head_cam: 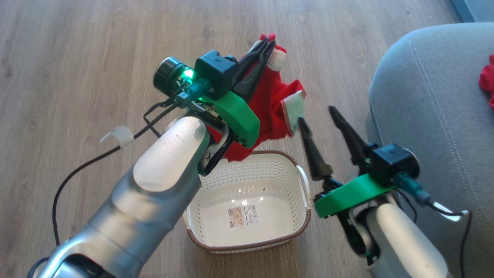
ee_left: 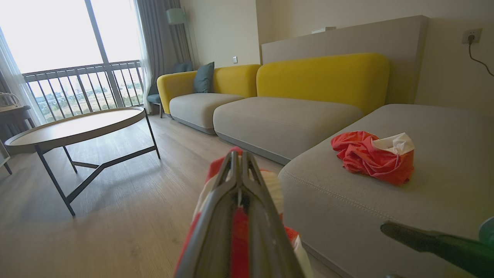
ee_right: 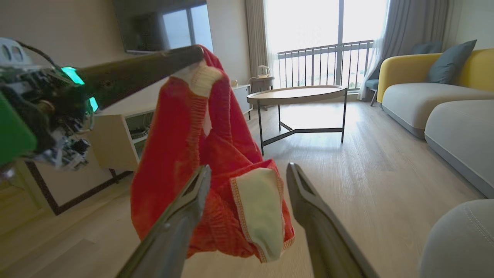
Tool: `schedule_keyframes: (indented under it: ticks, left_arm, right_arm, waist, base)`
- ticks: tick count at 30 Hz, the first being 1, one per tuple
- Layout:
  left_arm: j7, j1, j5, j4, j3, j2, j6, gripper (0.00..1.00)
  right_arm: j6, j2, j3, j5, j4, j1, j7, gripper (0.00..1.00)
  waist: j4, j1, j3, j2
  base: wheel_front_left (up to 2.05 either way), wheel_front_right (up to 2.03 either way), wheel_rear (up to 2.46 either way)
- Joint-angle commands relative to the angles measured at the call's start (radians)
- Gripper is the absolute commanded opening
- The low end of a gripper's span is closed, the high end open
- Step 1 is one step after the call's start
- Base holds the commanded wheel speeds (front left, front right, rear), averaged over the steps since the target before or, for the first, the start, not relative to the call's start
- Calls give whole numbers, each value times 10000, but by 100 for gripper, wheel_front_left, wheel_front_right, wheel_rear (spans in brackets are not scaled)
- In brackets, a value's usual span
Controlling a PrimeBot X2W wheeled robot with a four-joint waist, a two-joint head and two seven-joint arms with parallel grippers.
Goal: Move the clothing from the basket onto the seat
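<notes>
My left gripper (head_cam: pixel 268 43) is shut on a red garment (head_cam: pixel 270 104) with white cuffs, which hangs from its fingertips above the far rim of the basket (head_cam: pixel 305 222). The cream basket stands on the floor with just a paper label (head_cam: pixel 242 216) inside. In the right wrist view the same garment (ee_right: pixel 216 166) dangles from the left fingers (ee_right: pixel 154 67). My right gripper (head_cam: pixel 316 114) is open, its tips close to the garment's white patch (ee_right: pixel 260 208), not touching it. The grey seat (head_cam: pixel 432 116) lies to the right, with another red garment (ee_left: pixel 372 156) on the seat (ee_left: pixel 386 216).
A round wooden coffee table (ee_left: pixel 77 127) on thin black legs stands on the wood floor beyond the basket. Yellow-backed sofa sections (ee_left: pixel 308 81) run along the wall. A black cable (head_cam: pixel 77 173) trails from my left arm across the floor.
</notes>
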Motion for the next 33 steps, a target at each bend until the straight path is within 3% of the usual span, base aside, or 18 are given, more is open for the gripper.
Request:
schedule_keyframes:
  ticks: [1,5,11,19,26,31,32,33]
  left_arm:
    - [20,-651,-42,-322,294,99,65,0]
    - [3,-651,-70,-295,187,98,88,0]
    - [63,-693,-248,-491,-140,94,40,0]
    - [91,-736,-589,-930,-631,93,198,0]
    - [44,-796,-743,-905,-800,92,312,0]
    - [1,-832,-780,-822,-861,92,339,0]
    - [-5,-836,-791,-811,-882,92,342,0]
    - [-11,-843,-798,-800,-905,92,345,0]
  right_arm:
    - [69,-24,241,56,-332,-391,-47,100]
    - [69,-113,1002,180,-277,-823,-47,100]
    - [69,-90,1750,419,734,-1590,-47,100]
    - [69,216,1670,164,2131,-2379,-47,100]
    - [69,406,1629,-110,1881,-2472,-47,100]
    - [69,442,2018,198,2804,-2427,-47,100]
    - [69,449,2173,347,3004,-2482,-47,90]
    - [69,455,2288,502,3176,-2543,-47,45]
  waist:
    - [0,1,16,0]
    - [38,1,68,0]
    - [212,1,151,0]
    - [501,1,241,0]
    - [638,1,290,0]
    - [650,1,319,0]
    - [650,1,331,0]
    - [648,1,343,0]
  base:
    - [0,0,0]
    - [0,0,0]
    - [0,0,0]
    - [0,0,0]
    - [0,0,0]
    - [0,0,0]
    - [0,0,0]
    - [0,0,0]
